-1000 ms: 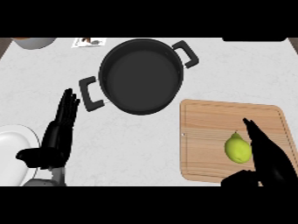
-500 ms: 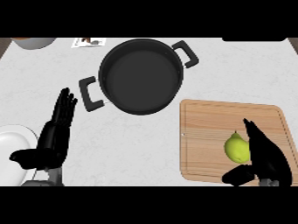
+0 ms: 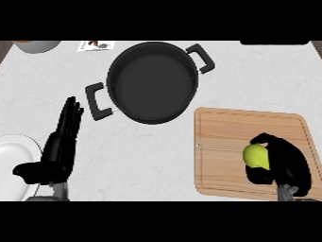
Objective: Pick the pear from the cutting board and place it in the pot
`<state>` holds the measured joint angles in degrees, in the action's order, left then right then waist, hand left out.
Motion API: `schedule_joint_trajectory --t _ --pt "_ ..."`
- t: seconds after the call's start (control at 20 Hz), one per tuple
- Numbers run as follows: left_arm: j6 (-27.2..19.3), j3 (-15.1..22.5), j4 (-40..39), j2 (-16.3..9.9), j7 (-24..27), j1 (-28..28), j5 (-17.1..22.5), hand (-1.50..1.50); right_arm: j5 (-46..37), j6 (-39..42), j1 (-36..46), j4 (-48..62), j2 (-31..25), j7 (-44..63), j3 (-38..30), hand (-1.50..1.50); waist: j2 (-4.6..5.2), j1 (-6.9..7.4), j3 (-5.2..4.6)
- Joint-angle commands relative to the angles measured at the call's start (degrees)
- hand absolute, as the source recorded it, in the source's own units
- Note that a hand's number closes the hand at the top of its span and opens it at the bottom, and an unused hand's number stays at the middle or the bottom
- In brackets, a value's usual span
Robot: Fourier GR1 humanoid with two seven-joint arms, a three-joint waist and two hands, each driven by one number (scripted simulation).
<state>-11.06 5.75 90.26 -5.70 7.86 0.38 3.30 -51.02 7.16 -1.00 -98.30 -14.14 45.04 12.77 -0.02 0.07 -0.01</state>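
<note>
- The fingers (image 3: 262, 139) of the right hand (image 3: 287, 163) are seen curled over the top and right side of the pear (image 3: 257, 156), with the thumb hooked beneath it; the fruit is judged to be gripped, not merely touched
- The pear is found on the cutting board (image 3: 223, 142), near the board's middle, its long axis running roughly up and down the view; its left flank is left uncovered
- Whether the pear is already lifted off the wood cannot be told
- The pot (image 3: 151, 82) is placed up and to the left of the held pear, well apart from it, one edge just beside the board's top left corner; a carry in that direction is judged to be called for
- The right hand is plainly the nearer; the left hand (image 3: 59, 146) is rested open, fingers straight and upward, at lower left beside a white plate (image 3: 3, 156); nothing is held by it
</note>
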Motion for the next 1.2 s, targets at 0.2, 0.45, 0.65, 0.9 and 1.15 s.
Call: schedule_joint_trajectory --t 0.2,0.45,0.65,0.9,1.15 --pt "-0.10 -1.81 1.95 0.77 -3.31 -1.60 -0.60 0.00 -5.49 -3.47 -0.50 2.41 0.26 -5.87 -0.69 1.50 -0.01 -0.10 0.01" --pt "2.16 2.23 0.31 1.52 -1.47 -2.86 -1.68 0.00 -12.61 1.46 12.98 7.52 13.57 -0.47 17.35 1.50 0.65 5.03 -0.12" --pt "4.10 4.24 -0.63 2.28 -1.40 -4.66 -1.30 0.00 -9.80 2.79 21.36 11.60 13.95 -1.97 26.80 1.50 2.06 12.20 -0.20" --pt "4.71 5.06 -0.56 2.24 -2.17 -6.39 -1.72 0.00 -7.01 -1.66 34.41 16.95 14.08 2.71 31.17 1.50 1.57 12.45 -0.05" --pt "3.34 5.23 -2.59 3.27 -2.02 -6.93 -2.76 0.00 -5.82 -7.71 46.66 17.16 14.12 8.78 34.08 1.50 0.97 11.81 -0.17"
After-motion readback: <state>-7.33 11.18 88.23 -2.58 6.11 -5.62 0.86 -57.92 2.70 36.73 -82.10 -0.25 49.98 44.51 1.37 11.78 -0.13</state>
